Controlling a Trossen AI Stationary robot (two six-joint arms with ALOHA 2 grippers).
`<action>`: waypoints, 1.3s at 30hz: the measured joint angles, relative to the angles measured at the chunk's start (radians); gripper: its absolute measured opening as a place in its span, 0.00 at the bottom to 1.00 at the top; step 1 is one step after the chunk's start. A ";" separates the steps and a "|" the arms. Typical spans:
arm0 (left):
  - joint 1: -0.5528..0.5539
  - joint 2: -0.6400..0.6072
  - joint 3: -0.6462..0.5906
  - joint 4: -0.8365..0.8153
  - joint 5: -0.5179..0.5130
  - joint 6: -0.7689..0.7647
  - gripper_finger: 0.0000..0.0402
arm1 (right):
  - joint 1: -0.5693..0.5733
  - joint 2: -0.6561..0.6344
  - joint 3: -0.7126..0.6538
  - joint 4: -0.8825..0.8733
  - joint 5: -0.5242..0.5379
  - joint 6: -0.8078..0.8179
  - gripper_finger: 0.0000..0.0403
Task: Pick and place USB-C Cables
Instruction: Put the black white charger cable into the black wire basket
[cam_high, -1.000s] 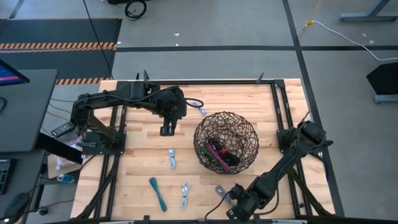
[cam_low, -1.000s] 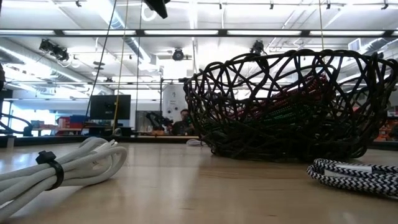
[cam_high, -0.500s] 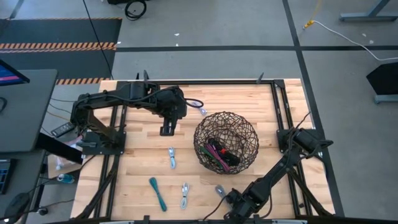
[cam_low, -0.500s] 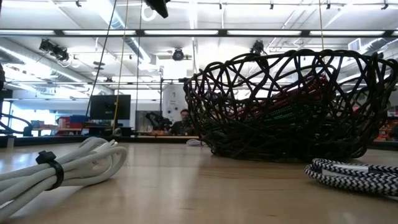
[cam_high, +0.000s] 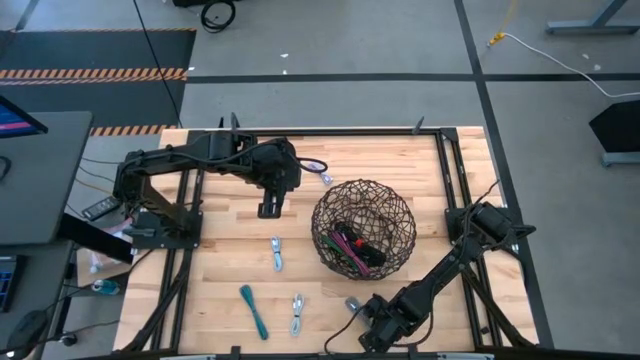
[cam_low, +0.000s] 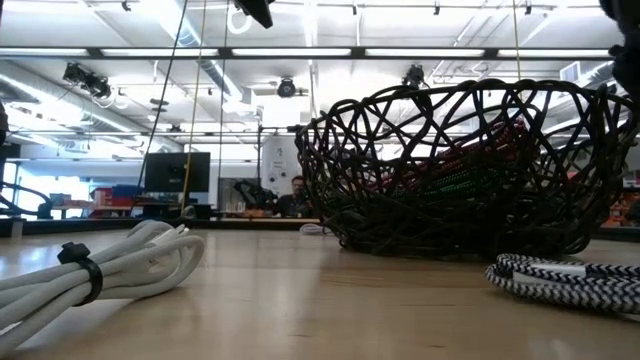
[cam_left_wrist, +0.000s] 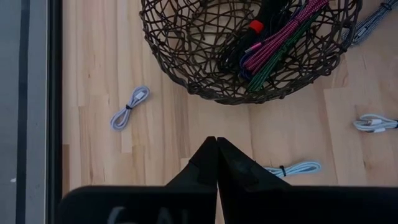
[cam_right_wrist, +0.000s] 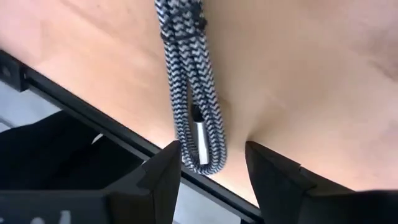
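My right gripper (cam_right_wrist: 212, 163) is down at the near edge of the table (cam_high: 225, 235), fingers about half open on either side of the black-and-white braided cable (cam_right_wrist: 189, 93), which lies flat on the wood just in front of the wire basket (cam_high: 364, 227). My left gripper (cam_left_wrist: 216, 163) is pinched closed and empty, hovering above the table's far side. The basket already has pink, green and black cables (cam_left_wrist: 273, 40) inside, with a few more scattered on the wood.

We are seeing the black-and-white braided cable (cam_low: 565, 281) running off the low view's right edge, and the white cable (cam_low: 95, 268) running off its left edge. We are finding the bundles inside the wire basket (cam_high: 363, 195) partly screened by its mesh, so their count stays unclear. The right gripper (cam_high: 368, 332) is sitting at the table's near edge, mostly hidden under its own arm from above.
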 joint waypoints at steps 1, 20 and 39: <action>0.000 0.000 0.000 0.000 0.000 0.000 0.00 | -0.002 0.000 0.000 -0.003 0.002 0.000 0.47; 0.000 0.000 0.000 -0.005 0.000 0.001 0.00 | -0.018 -0.004 -0.035 0.057 0.023 0.011 0.35; 0.000 0.000 0.000 -0.015 0.000 0.002 0.00 | -0.045 0.002 0.039 0.045 0.065 -0.178 0.08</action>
